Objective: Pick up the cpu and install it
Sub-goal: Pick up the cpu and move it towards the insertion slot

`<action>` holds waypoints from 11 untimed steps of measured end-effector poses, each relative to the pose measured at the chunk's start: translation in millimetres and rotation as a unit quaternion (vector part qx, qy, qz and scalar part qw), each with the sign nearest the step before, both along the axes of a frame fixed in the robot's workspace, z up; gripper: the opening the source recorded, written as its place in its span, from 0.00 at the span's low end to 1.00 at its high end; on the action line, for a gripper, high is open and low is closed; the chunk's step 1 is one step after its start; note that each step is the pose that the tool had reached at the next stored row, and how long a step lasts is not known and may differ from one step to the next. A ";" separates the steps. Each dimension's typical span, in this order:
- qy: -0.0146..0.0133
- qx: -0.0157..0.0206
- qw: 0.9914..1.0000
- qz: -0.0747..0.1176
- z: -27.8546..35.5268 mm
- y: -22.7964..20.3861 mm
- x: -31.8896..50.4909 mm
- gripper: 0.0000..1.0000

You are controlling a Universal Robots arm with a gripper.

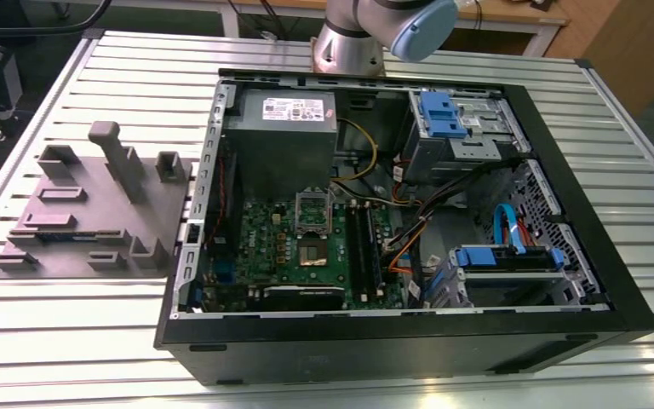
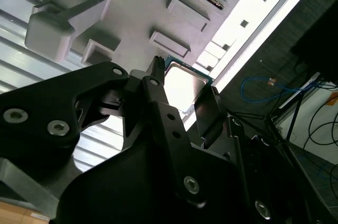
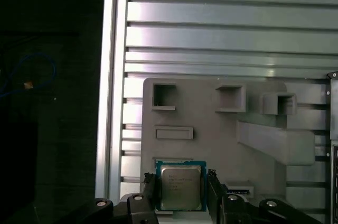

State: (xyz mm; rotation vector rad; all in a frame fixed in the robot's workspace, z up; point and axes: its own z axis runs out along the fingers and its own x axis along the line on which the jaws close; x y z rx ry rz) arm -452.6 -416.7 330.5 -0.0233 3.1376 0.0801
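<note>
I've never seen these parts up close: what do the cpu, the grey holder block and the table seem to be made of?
The cpu: likely a metal lid, with a brushed silver sheen, on a green board edge. The grey holder block: probably matte plastic, dull and uniform, perhaps printed. The table: looks like aluminium slats, with bright reflective ribs.

faint printed lines on the cpu [image 3: 180,187] lid in the first wrist view, too small to read, white label [image 1: 290,109] on grey power supply box [image 1: 285,153], print illegible, no readable text or numbers elsewhere
</note>
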 end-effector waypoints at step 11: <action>0.000 0.000 1.000 0.000 2.2 0.0 0.9 0.47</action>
